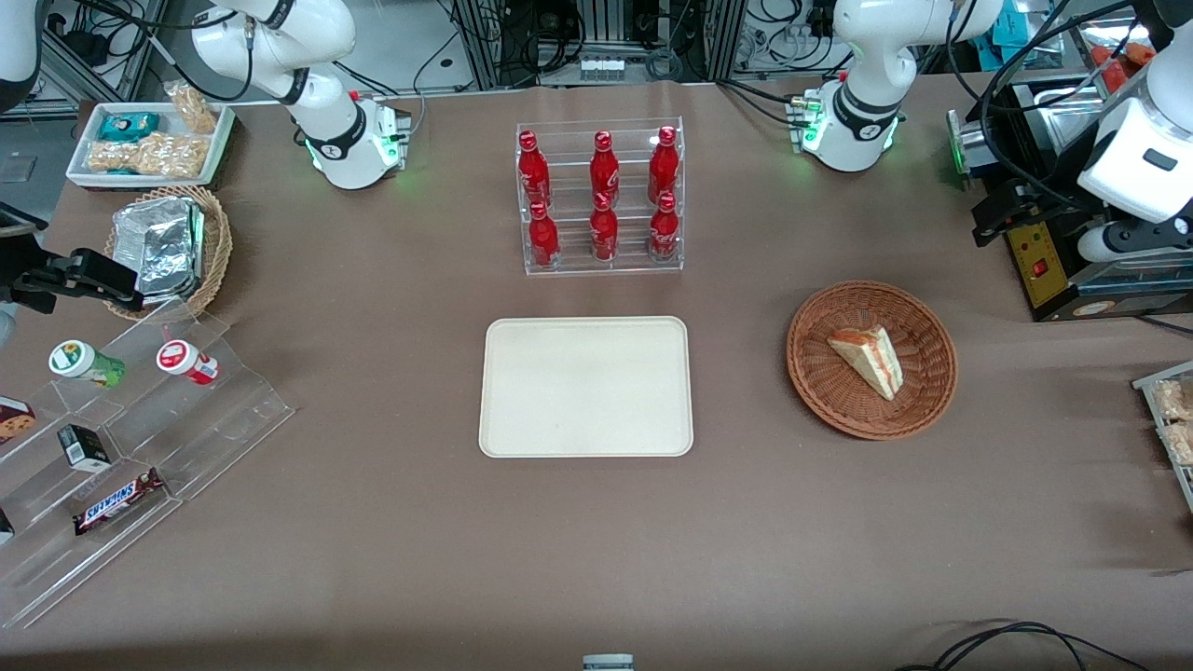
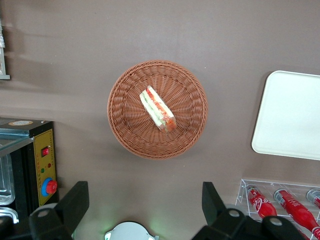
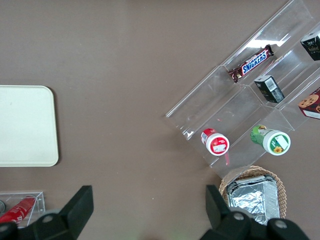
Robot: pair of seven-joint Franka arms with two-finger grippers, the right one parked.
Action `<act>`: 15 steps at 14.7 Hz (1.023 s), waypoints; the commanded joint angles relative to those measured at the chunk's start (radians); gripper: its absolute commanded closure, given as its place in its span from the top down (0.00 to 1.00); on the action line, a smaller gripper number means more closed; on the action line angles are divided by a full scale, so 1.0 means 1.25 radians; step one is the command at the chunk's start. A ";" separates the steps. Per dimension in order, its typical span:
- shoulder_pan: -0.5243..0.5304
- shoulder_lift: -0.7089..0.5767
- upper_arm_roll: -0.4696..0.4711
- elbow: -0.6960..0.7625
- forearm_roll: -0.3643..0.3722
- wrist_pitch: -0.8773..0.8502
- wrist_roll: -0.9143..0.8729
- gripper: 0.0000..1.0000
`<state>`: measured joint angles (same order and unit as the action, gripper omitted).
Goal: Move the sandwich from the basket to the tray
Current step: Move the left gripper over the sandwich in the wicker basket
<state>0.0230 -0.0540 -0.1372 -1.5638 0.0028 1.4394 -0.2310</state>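
The sandwich (image 1: 869, 359), a pale wedge with orange-red and green filling, lies in the round reddish-brown wicker basket (image 1: 811, 373) toward the working arm's end of the table. The plain cream tray (image 1: 586, 387) lies flat at the table's middle, beside the basket. My left gripper (image 1: 992, 216) hangs high above the table, farther from the front camera than the basket. In the left wrist view the gripper (image 2: 144, 192) is open and empty, with the sandwich (image 2: 157, 109) and basket (image 2: 125, 120) well below it and a part of the tray (image 2: 292, 115) to the side.
A clear rack of red bottles (image 1: 601, 200) stands farther from the camera than the tray. A black box with a red button (image 1: 1035, 256) sits near the gripper. A stepped acrylic stand with snacks (image 1: 121, 419), a tan foil-pack basket (image 1: 172, 247) and a white snack tray (image 1: 149, 140) lie toward the parked arm's end.
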 commanded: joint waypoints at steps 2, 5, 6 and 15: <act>-0.004 -0.006 0.001 -0.003 0.005 0.000 0.003 1.00; -0.002 -0.002 0.004 -0.050 0.001 0.008 0.001 1.00; -0.001 0.005 0.005 -0.080 0.000 0.015 0.001 1.00; 0.004 0.131 0.005 -0.403 0.000 0.494 -0.369 1.00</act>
<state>0.0269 0.1043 -0.1286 -2.0072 0.0027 1.9718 -0.5787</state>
